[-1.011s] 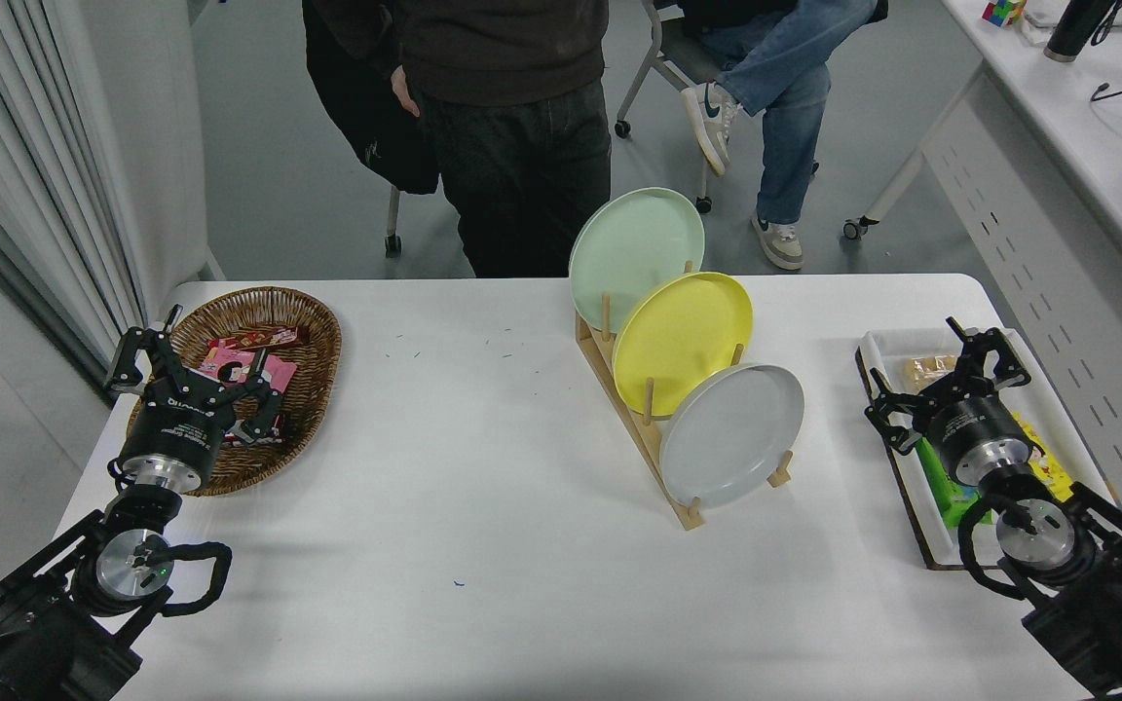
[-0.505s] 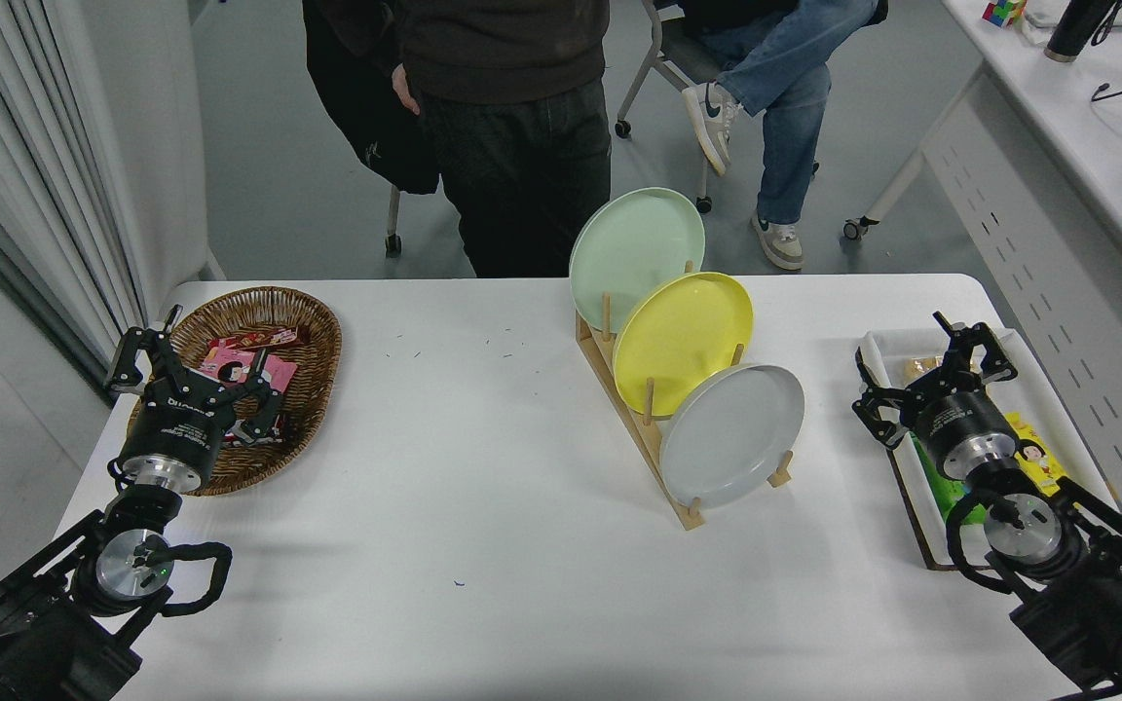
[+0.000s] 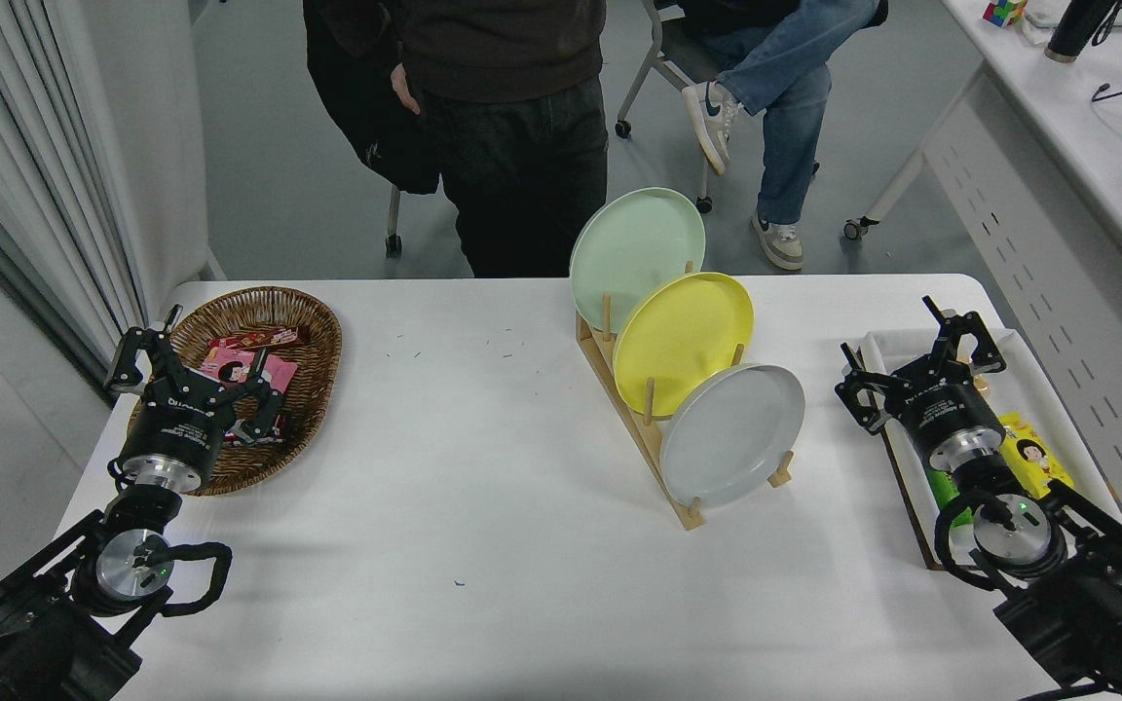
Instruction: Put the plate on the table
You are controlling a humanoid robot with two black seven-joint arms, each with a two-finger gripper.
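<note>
The light-grey plate [image 3: 731, 435] stands on edge in the front slot of a wooden rack [image 3: 619, 389] on the white table [image 3: 483, 506]. A yellow plate [image 3: 683, 341] and a pale green plate [image 3: 636, 243] stand behind it. My right gripper [image 3: 912, 355] is open and empty, over the left edge of the white snack tray, a short way right of the grey plate. My left gripper [image 3: 193, 362] is open and parked at the lower left, over the wicker basket.
A wicker basket [image 3: 313, 331] with snack packs sits at the left. A white tray [image 3: 1009, 341] with snacks sits at the right edge. One person stands at the table's far side [image 3: 503, 127], another sits behind [image 3: 775, 78].
My right gripper has moved left and slightly away from me, nearer the grey plate. The plates and the left arm have not moved.
</note>
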